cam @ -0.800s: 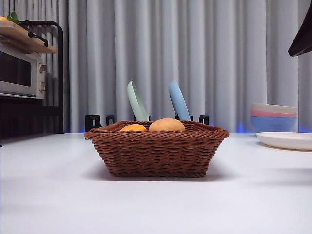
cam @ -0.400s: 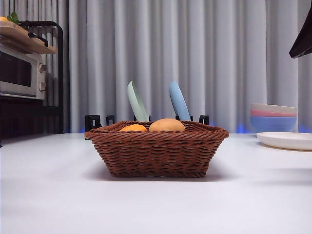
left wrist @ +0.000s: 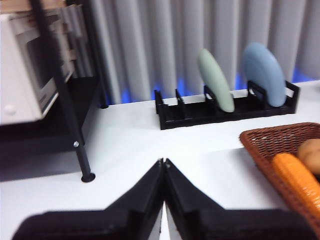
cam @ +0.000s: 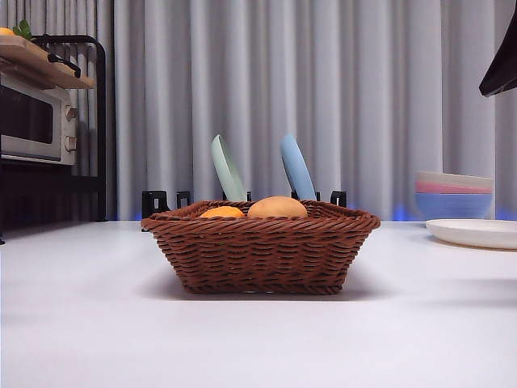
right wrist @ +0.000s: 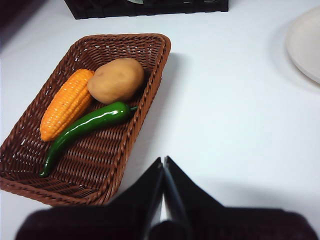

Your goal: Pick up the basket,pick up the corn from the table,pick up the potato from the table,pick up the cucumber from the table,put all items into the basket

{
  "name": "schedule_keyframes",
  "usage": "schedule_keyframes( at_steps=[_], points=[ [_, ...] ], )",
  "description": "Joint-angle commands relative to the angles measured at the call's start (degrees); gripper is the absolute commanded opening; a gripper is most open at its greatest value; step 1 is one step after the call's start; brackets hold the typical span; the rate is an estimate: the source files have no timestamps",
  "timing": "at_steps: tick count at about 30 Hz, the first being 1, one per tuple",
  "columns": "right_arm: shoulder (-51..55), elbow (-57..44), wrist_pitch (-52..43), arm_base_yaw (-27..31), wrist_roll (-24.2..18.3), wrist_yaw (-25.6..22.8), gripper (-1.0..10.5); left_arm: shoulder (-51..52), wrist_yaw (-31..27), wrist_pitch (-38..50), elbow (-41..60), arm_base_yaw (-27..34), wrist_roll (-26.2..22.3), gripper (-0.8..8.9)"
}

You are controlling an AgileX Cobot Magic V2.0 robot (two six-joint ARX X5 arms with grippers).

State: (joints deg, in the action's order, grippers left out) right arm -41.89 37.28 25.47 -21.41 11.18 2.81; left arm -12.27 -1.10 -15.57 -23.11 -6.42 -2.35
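Though behind basket — plate rack

Front view: basket wall hides cucumber; left wrist view blurred, basket cut off at edge

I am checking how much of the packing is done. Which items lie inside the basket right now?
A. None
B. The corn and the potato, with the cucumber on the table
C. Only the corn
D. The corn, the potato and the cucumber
D: the right wrist view shows the corn, the potato and the cucumber all lying inside the basket.
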Motion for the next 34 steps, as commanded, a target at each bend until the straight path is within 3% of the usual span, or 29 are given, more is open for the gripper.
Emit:
schedule_keyframes(
  at_steps=[1,8,15,34],
  points=[
    [0.0,0.0,-0.3,0.0,0.5,-0.2,0.0,5.0,5.9,1.0,7.2,3.8,0.7,-0.03],
    [0.0,0.0,-0.3,0.0,0.5,-0.2,0.0,12.1,5.4,1.6,17.3,7.8,0.7,-0.04],
    [0.0,0.0,-0.3,0.0,0.5,-0.2,0.0,12.2,4.0,3.8,22.3,8.8,0.7,-0.04],
    [0.0,0.0,-0.1,0.0,0.5,-0.2,0.0,12.2,4.1,4.2,22.5,8.7,0.9,-0.03]
  ],
)
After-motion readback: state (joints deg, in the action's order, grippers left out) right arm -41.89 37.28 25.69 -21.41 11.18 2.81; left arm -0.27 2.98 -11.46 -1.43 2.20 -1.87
